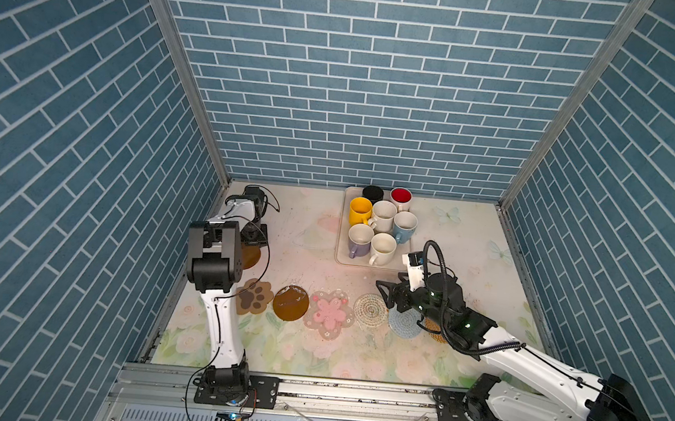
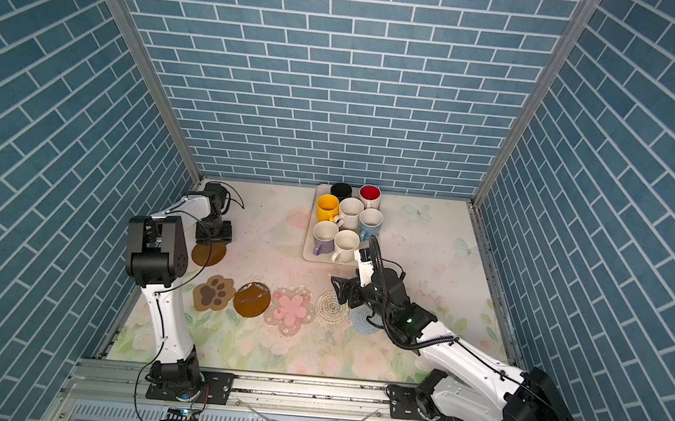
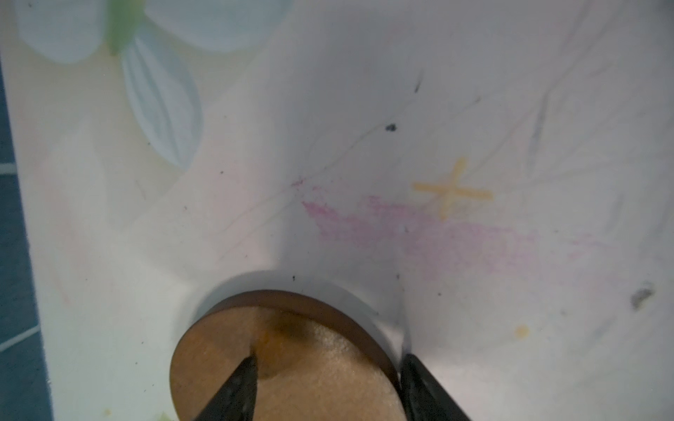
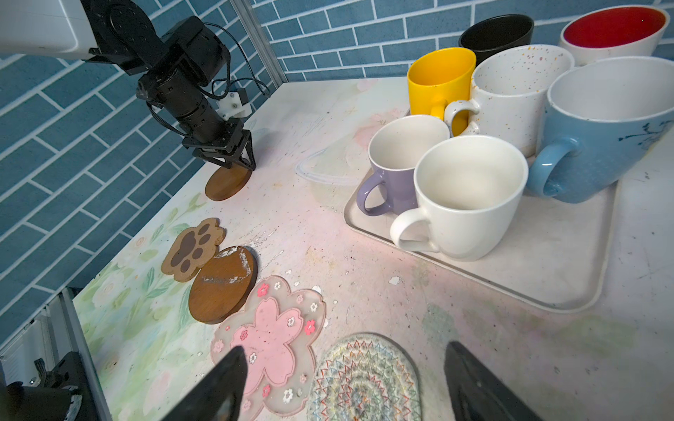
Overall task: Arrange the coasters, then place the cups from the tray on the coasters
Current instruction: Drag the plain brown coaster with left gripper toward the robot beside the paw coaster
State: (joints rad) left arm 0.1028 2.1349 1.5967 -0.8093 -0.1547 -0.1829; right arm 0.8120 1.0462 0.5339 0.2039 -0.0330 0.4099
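Nearest to us, a row of coasters lies on the flowery bench (image 1: pixel 314 359). It has the brown paw-shaped mat (image 1: pixel 254 297), a brown wooden disc (image 1: pixel 291 303), the pink flower mat (image 1: pixel 329 313) and the white woven round (image 1: pixel 370 310). Then come the light blue woven round (image 1: pixel 403 324) and the tan woven round (image 1: pixel 435 334). The paw, disc and flower touch each other, so cups set on them may bump together.

The right gripper (image 4: pixel 344 350) hovers over the white woven round. Its fingers (image 4: pixel 219 386) are wide apart and hold nothing. Its arm hangs low over the blue and tan rounds. If it swings sideways, we think it could drag them out of line.

Farther back on the left, the second brown wooden disc (image 4: pixel 228 184) lies apart from the row. The left gripper (image 3: pixel 330 359) stands on it with its fingers part open. One tip rests on top of the disc and the other sits just beside its rim. We cannot tell if it has a real hold. With so little of the disc between the fingers, it could slip out or flip over.

Farthest away, the pale beige tray (image 1: pixel 342 228) holds all seven cups. The plain cream-white mug (image 1: pixel 382 249) and lavender mug (image 1: pixel 359 240) are in front. Behind them stand the light blue mug (image 1: pixel 404 225), the speckled cream mug (image 1: pixel 383 214) and the yellow mug (image 1: pixel 360 210). Last come the black mug (image 1: pixel 373 191) and the white mug with the red inside (image 1: pixel 400 198). They are packed tight, so open fingers reaching for one could knock its neighbour over.
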